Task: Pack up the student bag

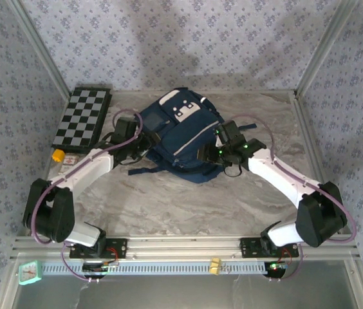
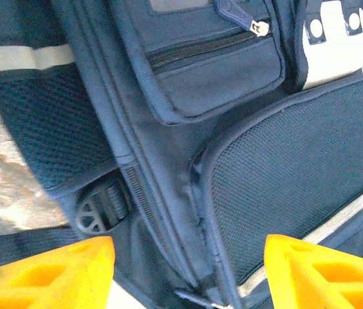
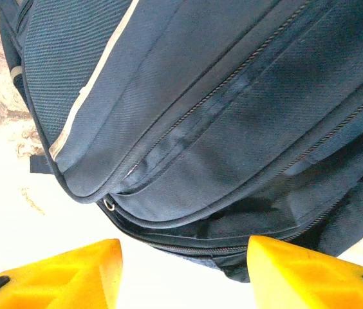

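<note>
The student bag (image 1: 180,135), navy blue with white patches and a thin white stripe, lies flat at the middle back of the marble table (image 1: 188,199). My left gripper (image 1: 130,134) is at its left side and is open. In the left wrist view, the yellow fingers (image 2: 72,270) stand wide apart over the bag's (image 2: 246,174) mesh front and zip seams, holding nothing. My right gripper (image 1: 223,147) is at the bag's right side, also open. In the right wrist view, its fingers (image 3: 297,273) flank the bag's (image 3: 233,96) lower edge, just short of the zips.
A black-and-white checkerboard (image 1: 82,117) lies at the back left. Below it are a small yellow object (image 1: 57,155) and a flat red-and-white item (image 1: 72,159). Aluminium posts (image 1: 40,48) frame the table's sides. Dark straps (image 1: 144,169) trail from the bag's near edge.
</note>
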{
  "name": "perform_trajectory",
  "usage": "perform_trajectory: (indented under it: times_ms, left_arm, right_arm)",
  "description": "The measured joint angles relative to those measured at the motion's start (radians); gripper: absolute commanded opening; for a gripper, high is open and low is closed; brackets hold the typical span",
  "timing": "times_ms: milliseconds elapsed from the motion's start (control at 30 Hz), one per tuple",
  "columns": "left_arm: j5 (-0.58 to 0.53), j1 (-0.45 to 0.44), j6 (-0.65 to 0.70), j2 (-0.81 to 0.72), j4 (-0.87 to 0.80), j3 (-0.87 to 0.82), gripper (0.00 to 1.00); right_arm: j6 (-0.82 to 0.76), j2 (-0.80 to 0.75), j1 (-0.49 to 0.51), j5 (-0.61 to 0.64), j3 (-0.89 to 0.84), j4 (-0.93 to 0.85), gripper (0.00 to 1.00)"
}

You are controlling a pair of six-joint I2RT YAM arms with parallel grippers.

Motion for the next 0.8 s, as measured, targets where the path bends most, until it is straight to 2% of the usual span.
perform_trajectory:
  times_ms: [300, 367, 467, 800]
  left_arm:
    - [0.063, -0.032, -0.081, 0.117, 0.170, 0.000, 0.62]
    - [0.066, -0.047, -0.095, 0.141, 0.194, 0.001, 0.56]
    - [0.065, -0.069, -0.105, 0.178, 0.204, 0.022, 0.53]
    - [0.040, -0.095, -0.159, 0.230, 0.209, 0.058, 0.24]
  right_arm:
    - [0.008, 0.018, 0.005, 0.018, 0.000, 0.000, 0.56]
    - [0.008, 0.018, 0.005, 0.018, 0.000, 0.000, 0.56]
    - [0.008, 0.019, 0.005, 0.018, 0.000, 0.000, 0.56]
    - [0.006, 0.019, 0.005, 0.019, 0.000, -0.004, 0.56]
